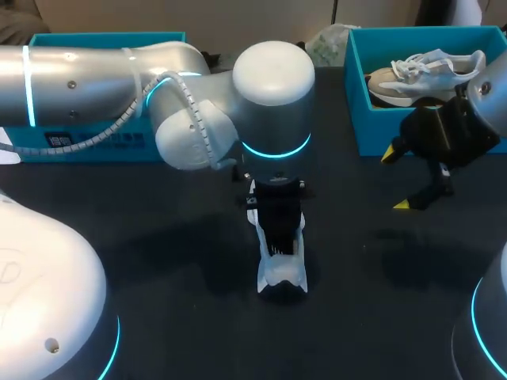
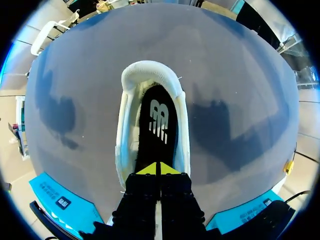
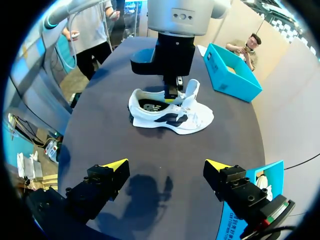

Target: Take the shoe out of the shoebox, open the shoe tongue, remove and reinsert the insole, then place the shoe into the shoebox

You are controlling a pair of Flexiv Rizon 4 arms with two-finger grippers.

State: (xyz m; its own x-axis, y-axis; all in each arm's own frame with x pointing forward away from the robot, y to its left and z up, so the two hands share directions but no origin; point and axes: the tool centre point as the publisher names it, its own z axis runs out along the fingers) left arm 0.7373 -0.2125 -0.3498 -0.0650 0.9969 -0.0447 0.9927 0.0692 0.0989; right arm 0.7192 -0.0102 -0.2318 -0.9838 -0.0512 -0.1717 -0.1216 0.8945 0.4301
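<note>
White shoe (image 1: 281, 273) stands mid-table, outside the shoebox (image 1: 354, 95). Left gripper (image 2: 159, 169) fingers pressed together, tips at the black insole (image 2: 157, 125) inside it. Right gripper (image 3: 166, 165) spread wide, hovering well apart.

The left arm (image 1: 95, 87) comes in from 9 o'clock and bends at the middle, so its wrist points straight down. The left pincer (image 2: 159, 169) has its two yellow tips pressed flat together. The right arm (image 1: 485, 99) comes in from 2 o'clock. The right pincer (image 1: 396, 180) hangs in the air, its fingers spread wide, tips pointing toward 8 o'clock.
</note>
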